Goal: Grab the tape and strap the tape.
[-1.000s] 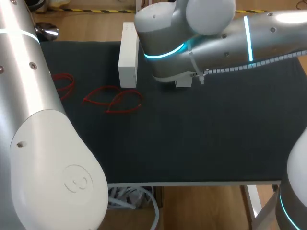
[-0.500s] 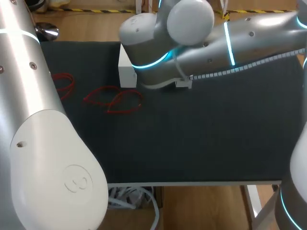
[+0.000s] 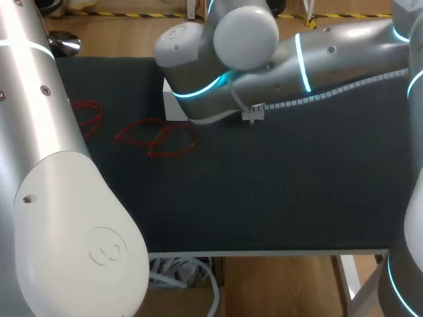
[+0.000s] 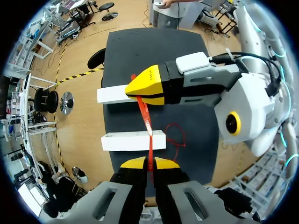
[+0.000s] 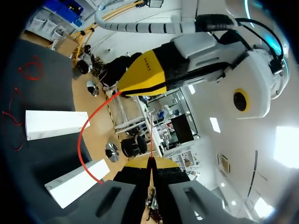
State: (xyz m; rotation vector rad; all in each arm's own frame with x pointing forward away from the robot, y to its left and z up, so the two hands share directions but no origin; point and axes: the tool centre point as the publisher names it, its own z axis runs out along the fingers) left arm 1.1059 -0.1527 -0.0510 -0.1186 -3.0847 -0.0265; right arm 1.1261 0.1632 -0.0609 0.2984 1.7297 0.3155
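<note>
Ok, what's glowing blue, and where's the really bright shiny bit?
Head view: blue light rings glow on the right arm; the dark table mat shows no glare. Right wrist view: white glare flares out past the left pincer, which grips the red tape. Left wrist view: even light, the tape plain between it and the right pincer.

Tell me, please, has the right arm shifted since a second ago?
Yes. The right arm has swung left, now covering most of the white block.
</note>
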